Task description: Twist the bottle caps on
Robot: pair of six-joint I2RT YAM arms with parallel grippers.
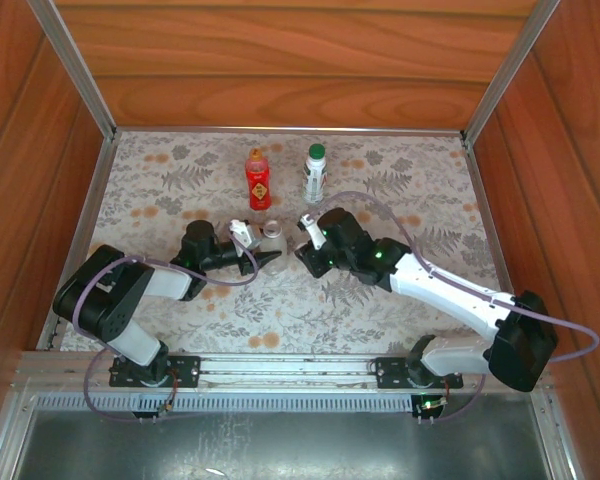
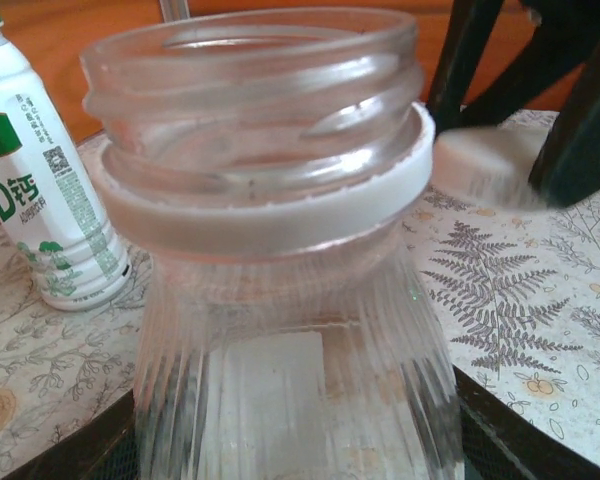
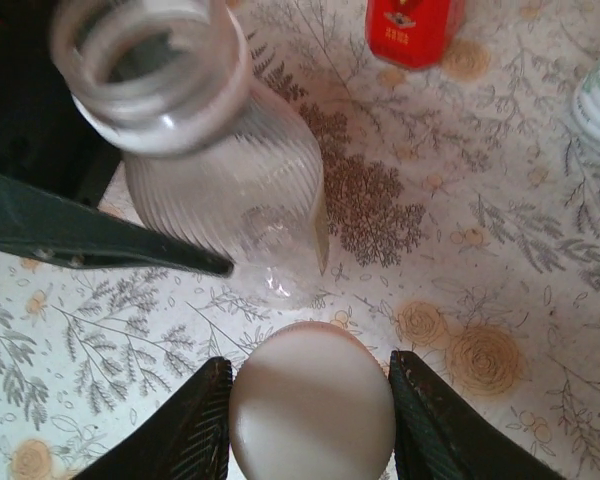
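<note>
L end effector (image 1: 260, 245) clamped on short bottle (image 2: 270, 250) | R end effector (image 3: 310, 400) pinched white cap (image 3: 310, 420) | bottle looked thin, light, crushable: hold low | cap prob. slick: grip rim

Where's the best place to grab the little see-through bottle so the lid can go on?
Grab the ribbed body of the bottle, below its white ring, coming in from the side. The threaded mouth on top is open and should probably stay free for the white cap.
</note>
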